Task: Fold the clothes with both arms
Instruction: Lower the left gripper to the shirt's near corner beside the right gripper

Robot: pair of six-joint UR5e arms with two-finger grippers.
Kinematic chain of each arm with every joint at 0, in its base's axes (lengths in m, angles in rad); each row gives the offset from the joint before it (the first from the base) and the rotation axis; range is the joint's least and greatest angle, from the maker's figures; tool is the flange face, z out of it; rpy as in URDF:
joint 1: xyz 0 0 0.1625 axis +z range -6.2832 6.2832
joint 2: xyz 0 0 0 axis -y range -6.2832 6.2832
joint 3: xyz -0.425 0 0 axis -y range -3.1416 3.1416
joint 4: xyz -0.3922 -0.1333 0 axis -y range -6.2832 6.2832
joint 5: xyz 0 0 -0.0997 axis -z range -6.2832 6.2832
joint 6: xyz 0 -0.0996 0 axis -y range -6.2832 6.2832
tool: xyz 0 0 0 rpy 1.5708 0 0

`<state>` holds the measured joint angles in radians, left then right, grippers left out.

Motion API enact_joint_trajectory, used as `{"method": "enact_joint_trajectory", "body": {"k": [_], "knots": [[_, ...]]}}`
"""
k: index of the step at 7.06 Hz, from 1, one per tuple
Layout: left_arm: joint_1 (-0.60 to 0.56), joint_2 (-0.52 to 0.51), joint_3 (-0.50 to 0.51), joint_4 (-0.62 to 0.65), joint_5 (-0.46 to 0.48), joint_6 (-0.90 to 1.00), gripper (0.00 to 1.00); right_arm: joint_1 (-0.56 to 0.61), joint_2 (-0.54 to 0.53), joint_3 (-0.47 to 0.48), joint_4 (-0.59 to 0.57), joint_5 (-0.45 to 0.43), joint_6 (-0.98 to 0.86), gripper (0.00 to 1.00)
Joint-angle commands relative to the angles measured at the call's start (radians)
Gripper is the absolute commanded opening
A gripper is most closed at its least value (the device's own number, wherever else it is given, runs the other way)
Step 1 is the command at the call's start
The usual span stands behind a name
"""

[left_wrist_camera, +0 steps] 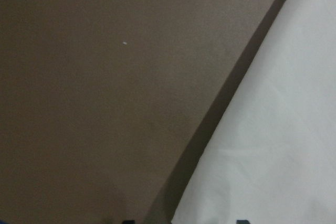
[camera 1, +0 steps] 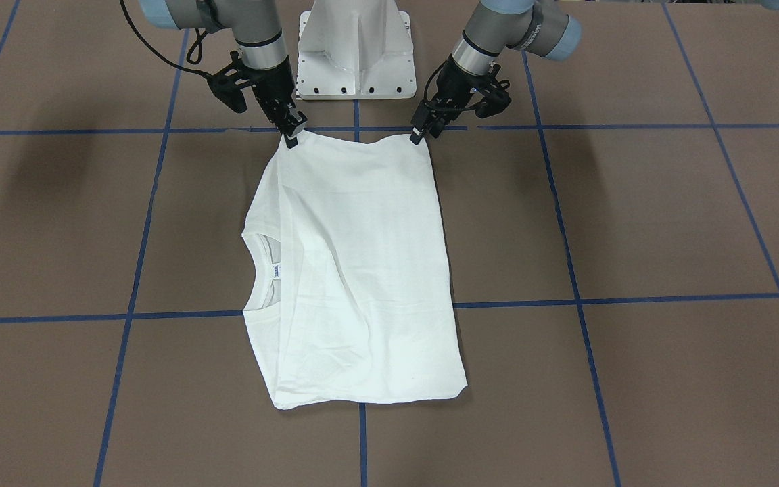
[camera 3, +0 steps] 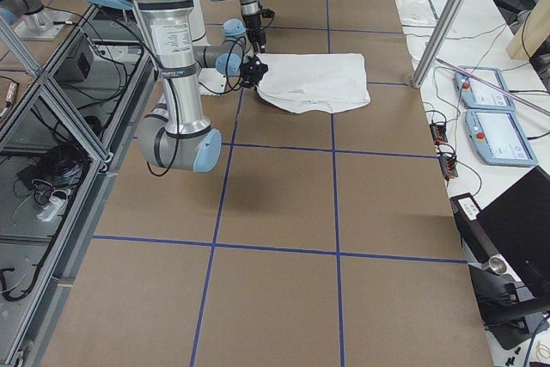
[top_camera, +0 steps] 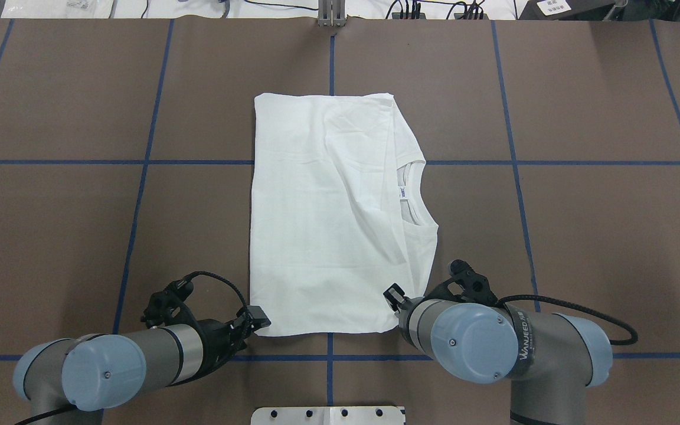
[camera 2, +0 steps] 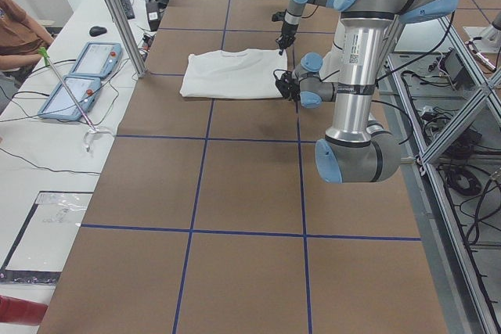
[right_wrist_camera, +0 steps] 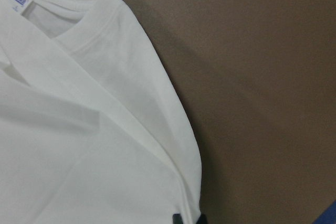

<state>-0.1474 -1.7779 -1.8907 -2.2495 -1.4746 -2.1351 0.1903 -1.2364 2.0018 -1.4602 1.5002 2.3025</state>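
1. White shirt (top_camera: 328, 212) lies flat near the middle of the table (top_camera: 582, 236). Its sleeves are tucked in to make a rectangle, and the collar (top_camera: 421, 198) and neck label (top_camera: 403, 192) point toward the robot's right.
2. Left gripper (top_camera: 255, 321) sits at the near left corner and right gripper (top_camera: 394, 295) at the near right corner. The left is still closing on its corner, while the right looks pinched closed on its own, with the cloth peaked slightly upward there.
3. The step in hand seems to be the start of a crosswise fold: the right corner is taken but the cloth is not yet carried.
4. The next move likely calls for raising both corners level and at matching pace, then laying them on the far edge so the halves meet squarely.
5. The near edge dips a little between the grips. The left side edge casts a shadow, so it appears lifted off the table.
6. Brown surface shows round the shirt on every side. The pedestal base (top_camera: 328, 415) stands just behind the grippers, so travel should run away from it.
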Motion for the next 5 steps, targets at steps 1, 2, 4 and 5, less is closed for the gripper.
{"method": "enact_joint_trajectory", "body": {"k": [1, 2, 4, 5], "knots": [[0.009, -0.017, 0.007, 0.015, 0.000, -0.002, 0.52, 0.000, 0.000, 0.000, 0.001, 0.000, 0.000, 0.00], [0.006, -0.017, 0.005, 0.015, 0.000, -0.002, 0.12, 0.000, -0.001, 0.000, 0.000, 0.000, 0.000, 0.00], [-0.004, -0.015, -0.002, 0.015, 0.002, 0.000, 0.00, 0.000, -0.005, 0.000, 0.000, 0.000, 0.000, 0.00], [-0.012, -0.015, -0.017, 0.015, 0.002, 0.000, 0.00, 0.000, -0.008, 0.000, 0.001, 0.000, 0.000, 0.00]]}}
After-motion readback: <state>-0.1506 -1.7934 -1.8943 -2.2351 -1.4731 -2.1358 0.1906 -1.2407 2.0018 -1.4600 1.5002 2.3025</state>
